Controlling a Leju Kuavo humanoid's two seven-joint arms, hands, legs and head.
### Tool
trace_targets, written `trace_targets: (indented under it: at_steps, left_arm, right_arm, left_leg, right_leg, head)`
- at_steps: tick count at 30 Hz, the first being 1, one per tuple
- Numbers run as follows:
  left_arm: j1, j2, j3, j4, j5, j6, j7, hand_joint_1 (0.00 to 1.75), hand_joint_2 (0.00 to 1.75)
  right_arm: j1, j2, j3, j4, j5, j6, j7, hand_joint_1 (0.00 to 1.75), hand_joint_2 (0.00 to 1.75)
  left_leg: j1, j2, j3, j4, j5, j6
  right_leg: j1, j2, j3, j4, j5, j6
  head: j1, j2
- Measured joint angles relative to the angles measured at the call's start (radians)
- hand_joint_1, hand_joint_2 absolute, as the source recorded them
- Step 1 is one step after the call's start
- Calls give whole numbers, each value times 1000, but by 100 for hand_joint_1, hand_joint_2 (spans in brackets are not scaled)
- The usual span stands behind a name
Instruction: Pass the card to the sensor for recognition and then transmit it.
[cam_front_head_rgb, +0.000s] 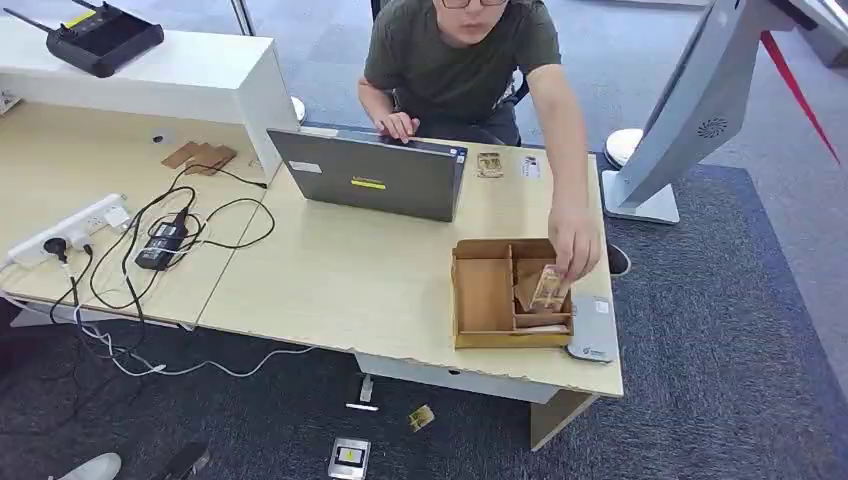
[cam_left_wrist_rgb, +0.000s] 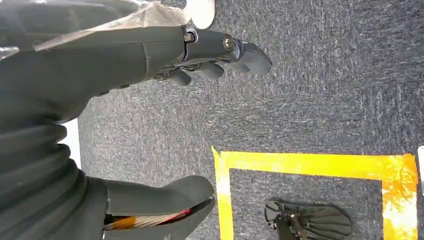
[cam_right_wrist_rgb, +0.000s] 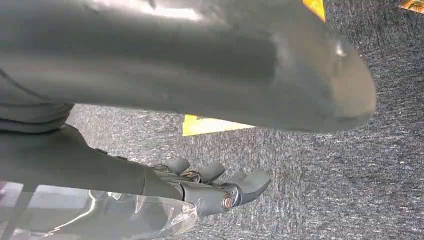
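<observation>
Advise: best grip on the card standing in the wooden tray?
Probably pinch the card's upper edge, coming from above. It stands tilted in a right-side compartment of the wooden tray, so its top rises above the dividers, while tray walls block its sides. A person's hand is on it now, so wait. Both robot hands, left hand and right hand, hang open over carpet.

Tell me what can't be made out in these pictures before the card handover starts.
- Card in the wooden box: its face is too small, partly covered by the person's hand, head view.
- Laptop screen: faces away.
- Sensor: markings too small.
</observation>
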Motion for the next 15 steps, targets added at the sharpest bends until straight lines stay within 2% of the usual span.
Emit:
trace_targets:
  at_steps: [15]
  left_arm:
    - [0, 0, 0, 0, 0, 0, 0, 0, 175]
  right_arm:
    - [0, 0, 0, 0, 0, 0, 0, 0, 0]
  left_leg:
    - [0, 0, 0, 0, 0, 0]
  right_leg:
    - [0, 0, 0, 0, 0, 0]
  head:
    - [0, 0]
